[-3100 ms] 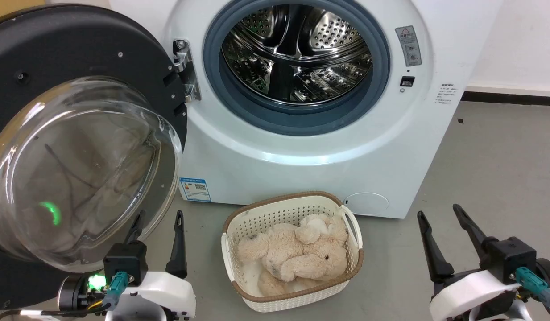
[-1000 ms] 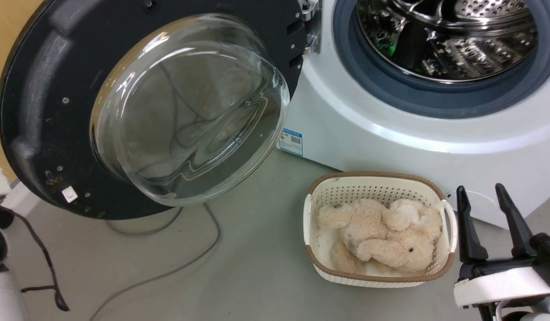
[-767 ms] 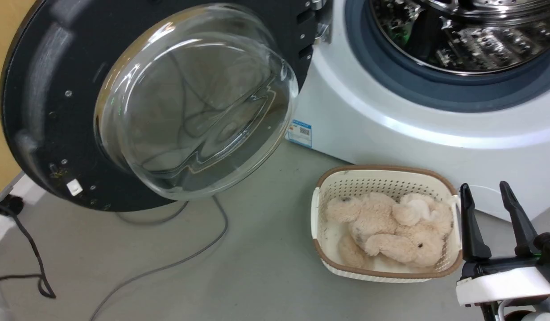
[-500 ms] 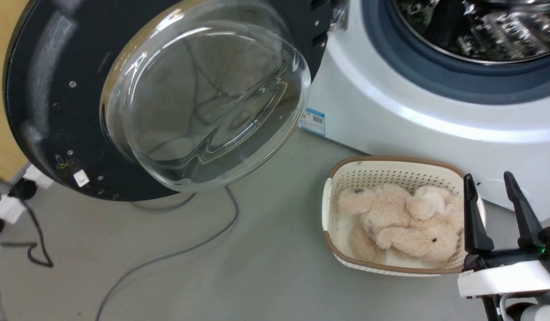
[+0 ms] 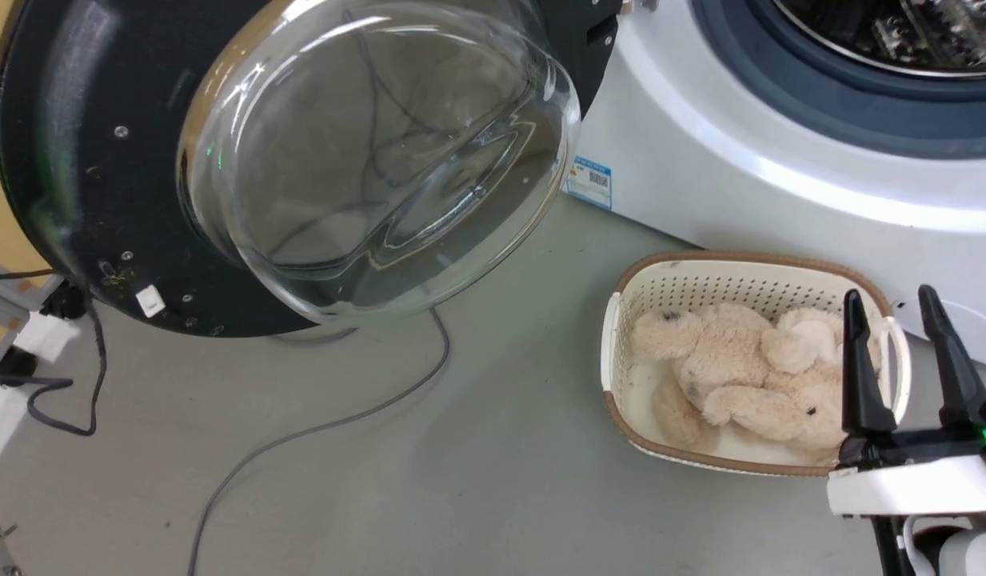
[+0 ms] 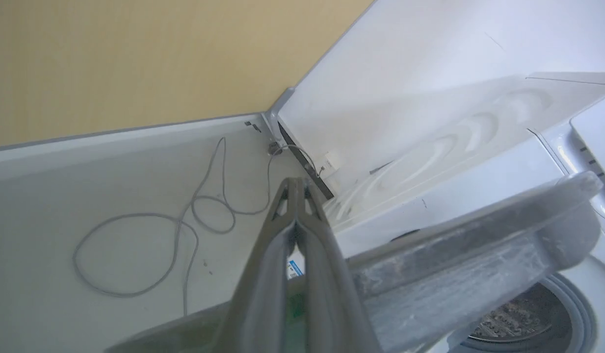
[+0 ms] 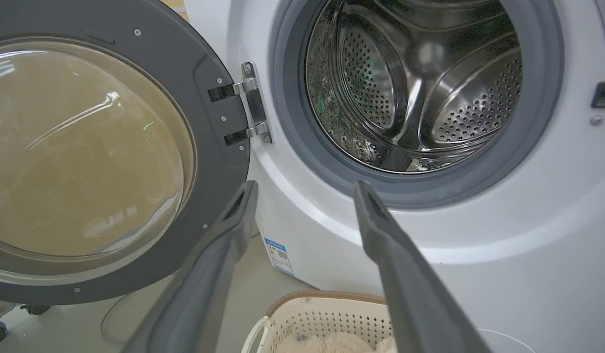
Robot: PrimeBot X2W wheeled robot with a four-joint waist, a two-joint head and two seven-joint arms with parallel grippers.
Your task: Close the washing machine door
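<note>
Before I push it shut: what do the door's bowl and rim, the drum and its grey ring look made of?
Washing machine door bowl: glossy clear glass, seemingly; the cable shows through it, with glints. Door rim: matt black, probably plastic, dotted with screws. Drum: polished steel, mirror-bright and perforated. Grey ring: dull, likely rubber.

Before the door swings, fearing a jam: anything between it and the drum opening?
Nothing sits in the drum mouth of the washing machine. The washing machine door hangs wide open. A basket holding a plush toy stands on the floor below the opening; whether the door's rim clears it is unclear.
</note>
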